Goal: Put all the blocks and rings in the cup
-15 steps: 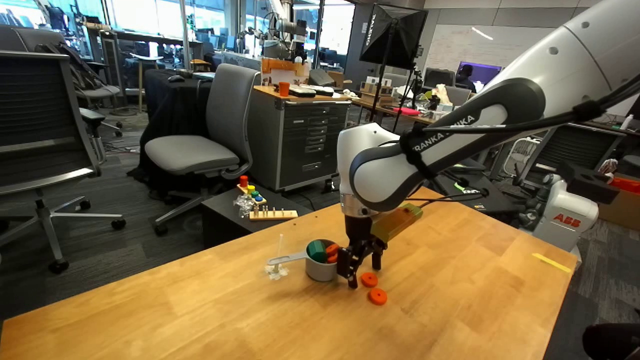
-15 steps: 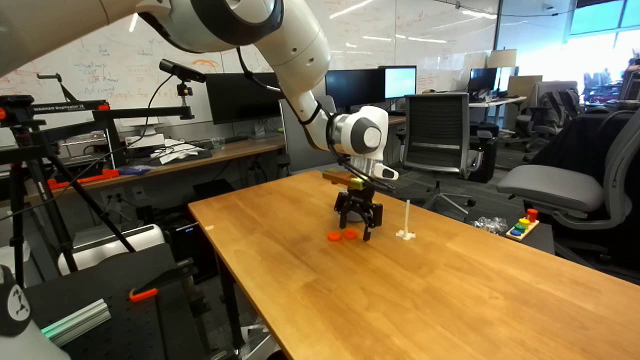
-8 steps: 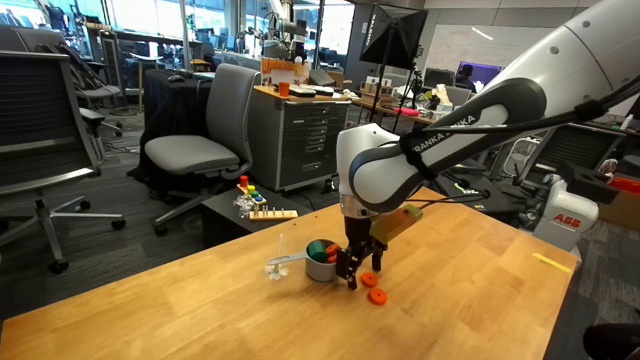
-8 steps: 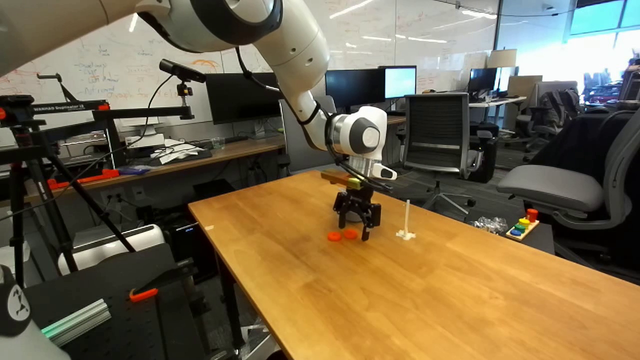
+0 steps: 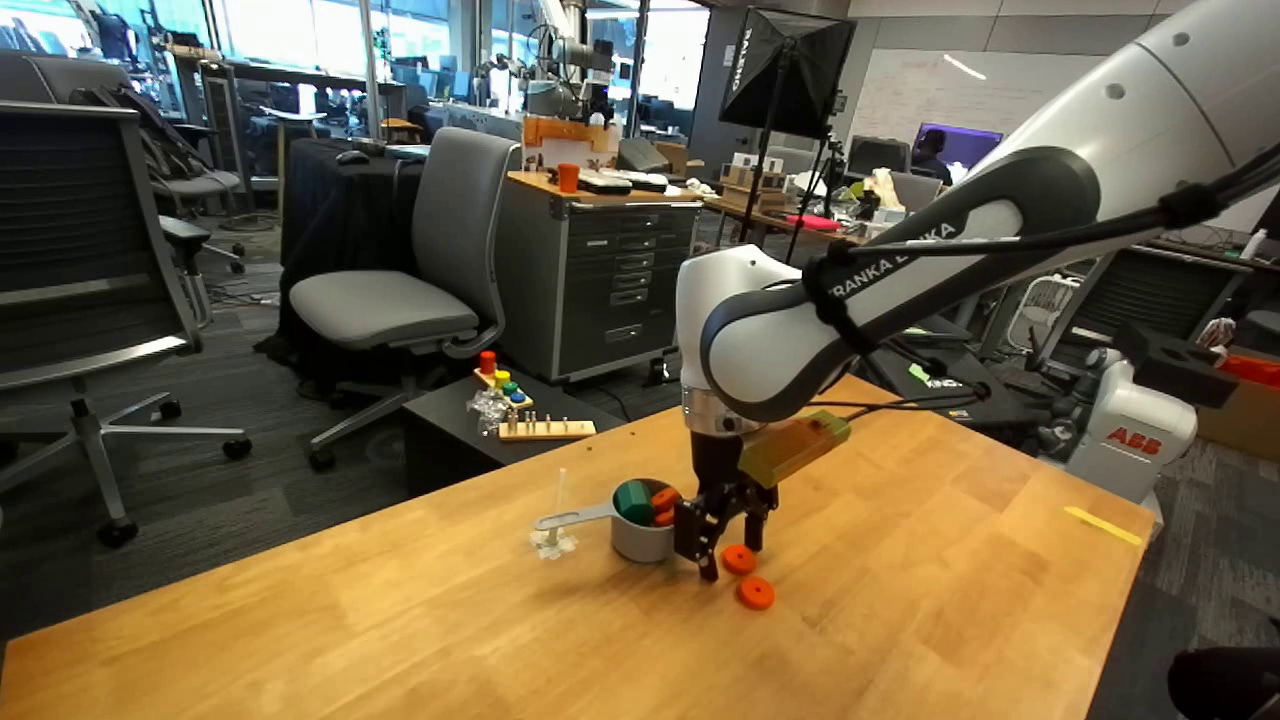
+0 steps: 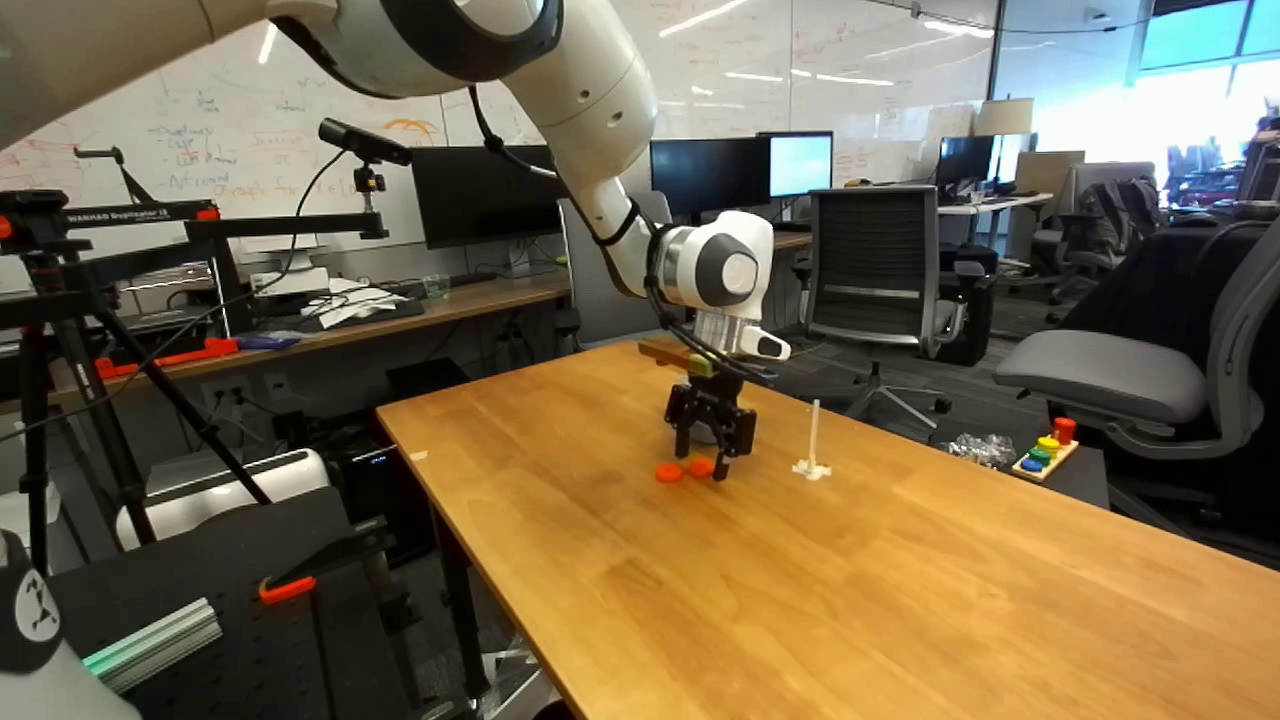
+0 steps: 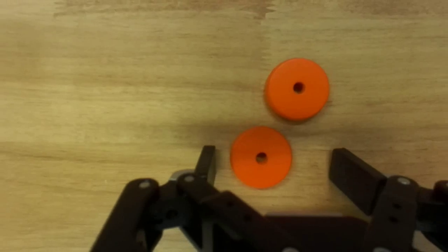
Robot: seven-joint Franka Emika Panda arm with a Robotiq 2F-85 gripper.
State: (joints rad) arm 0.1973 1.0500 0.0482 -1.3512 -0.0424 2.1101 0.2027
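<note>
Your tool (image 7: 273,154) has its fingers (image 7: 208,161) apart, with an orange ring (image 7: 261,172) lying flat between them and a gap on either side. Just past it you have a second orange ring (image 7: 298,102), near the first but not touching it. In an exterior view your cup (image 5: 642,545) stands upright just beside the tool, its pale handle (image 5: 578,517) sticking out sideways, with a green block (image 5: 632,502) and orange pieces (image 5: 664,497) in it. Whether tool and cup touch, you cannot tell.

Rings and cup rest on a wooden desk (image 5: 400,630), honey-coloured and grained. A thin white stick (image 6: 814,435) stands upright on it near the cup, and toward an edge lies a strip of yellow tape (image 5: 1103,525).

Beyond the desk you have a low black stand (image 5: 440,425) with a board of pegs (image 5: 545,431), a grey chair (image 5: 385,305), a drawer cabinet (image 5: 625,295) and, in an exterior view, monitors (image 6: 712,180) in front of a whiteboard (image 6: 730,100) with writing.
</note>
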